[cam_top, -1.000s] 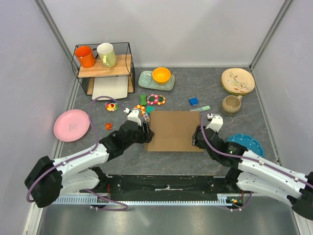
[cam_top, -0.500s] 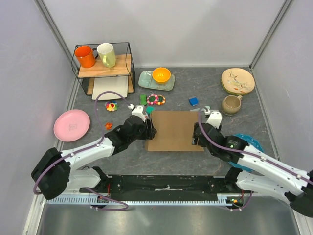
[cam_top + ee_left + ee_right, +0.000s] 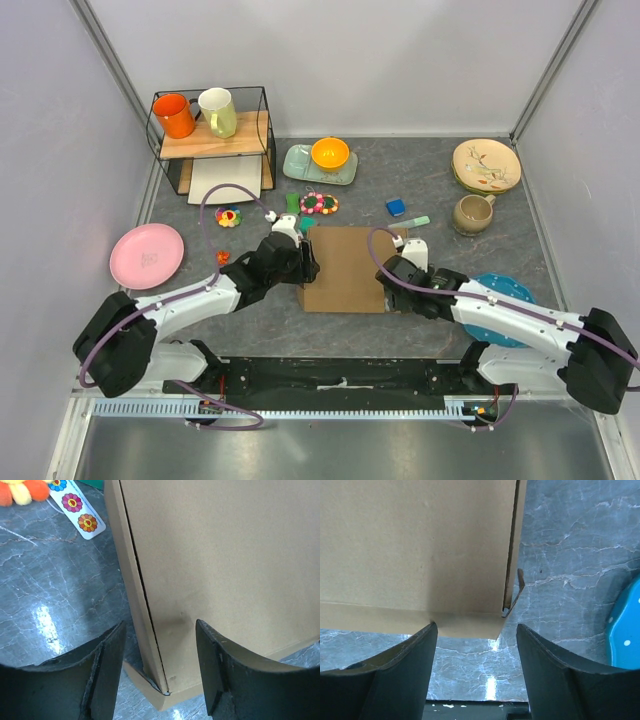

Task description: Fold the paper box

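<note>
The box [image 3: 345, 268] lies between the grippers. To seat its side walls, each gripper should, by this view, press squarely along the seam, not at a corner. The left gripper [image 3: 159, 630] hovers over the box's 9 o'clock edge, jaws apart astride the seam. The right gripper [image 3: 476, 627], jaws apart and empty, hovers at the 5 o'clock corner.

Pink plate [image 3: 147, 255] at bench [image 3: 420, 170] left; orange mug [image 3: 174, 115], cream mug [image 3: 218, 112] on shelf [image 3: 245, 130] (wire-framed); orange bowl [image 3: 330, 153] on green tray [image 3: 300, 160].
</note>
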Tool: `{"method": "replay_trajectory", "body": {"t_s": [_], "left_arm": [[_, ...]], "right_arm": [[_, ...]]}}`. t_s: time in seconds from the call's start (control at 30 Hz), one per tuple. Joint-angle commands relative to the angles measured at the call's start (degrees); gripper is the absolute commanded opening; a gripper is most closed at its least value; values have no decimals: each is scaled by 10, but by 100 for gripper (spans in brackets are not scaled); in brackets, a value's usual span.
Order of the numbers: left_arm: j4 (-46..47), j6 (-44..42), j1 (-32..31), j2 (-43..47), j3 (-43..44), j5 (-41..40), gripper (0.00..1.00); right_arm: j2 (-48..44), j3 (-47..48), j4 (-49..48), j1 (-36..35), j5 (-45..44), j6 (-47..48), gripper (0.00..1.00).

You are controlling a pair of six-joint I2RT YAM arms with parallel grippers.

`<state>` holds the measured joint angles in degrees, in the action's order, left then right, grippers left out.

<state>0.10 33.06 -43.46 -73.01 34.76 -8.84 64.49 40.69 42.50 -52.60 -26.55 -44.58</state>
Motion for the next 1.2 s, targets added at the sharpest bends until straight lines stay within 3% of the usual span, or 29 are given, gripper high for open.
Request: {"method": "replay_trajectory", "body": {"t_s": [0.0,0.13,0.33,0.43,0.6,0.77,0.93,1.1,1.17], "left_arm": [[3,-17,9,1,27,-5,64],[28,-2,19,21,0,12,68],[103,16,42,-13,-18,105,69],[77,10,42,-58,-1,110,66],[75,16,42,-81,-3,90,64],[74,11,44,-78,-3,66,65],[73,9,46,-84,0,62,65],[79,12,46,-99,-6,66,64],[95,16,47,-100,-18,73,58]], "right_arm": [[-11,-18,-17,0,9,-42,72],[-116,-74,-90,2,-29,-57,75],[-99,-139,-185,9,-13,-50,72],[-84,-129,-174,9,-23,-52,70],[-175,-104,-168,14,-124,-38,74],[-172,-70,-181,82,-137,11,76],[-130,-101,-298,185,-17,69,76],[-56,-179,-439,203,71,71,66],[-44,-212,-483,203,104,68,61]]}}
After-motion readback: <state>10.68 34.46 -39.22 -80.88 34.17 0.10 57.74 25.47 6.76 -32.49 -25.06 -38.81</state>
